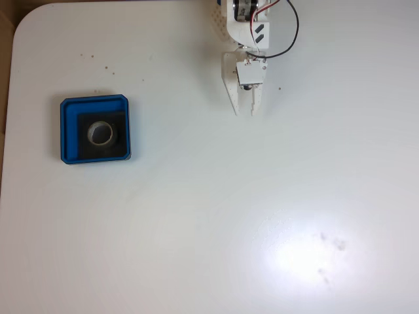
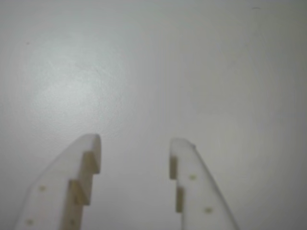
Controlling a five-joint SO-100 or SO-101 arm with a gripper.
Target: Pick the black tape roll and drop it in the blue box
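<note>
While your gripper hangs near the top of the table in the fixed view, its two white fingers stand apart with nothing between them. You can see the same gap in the wrist view, where the gripper shows bare white tabletop between its stepped fingertips. Look to the left in the fixed view: the black tape roll lies flat inside the blue box, on its dark floor, well apart from your gripper.
</note>
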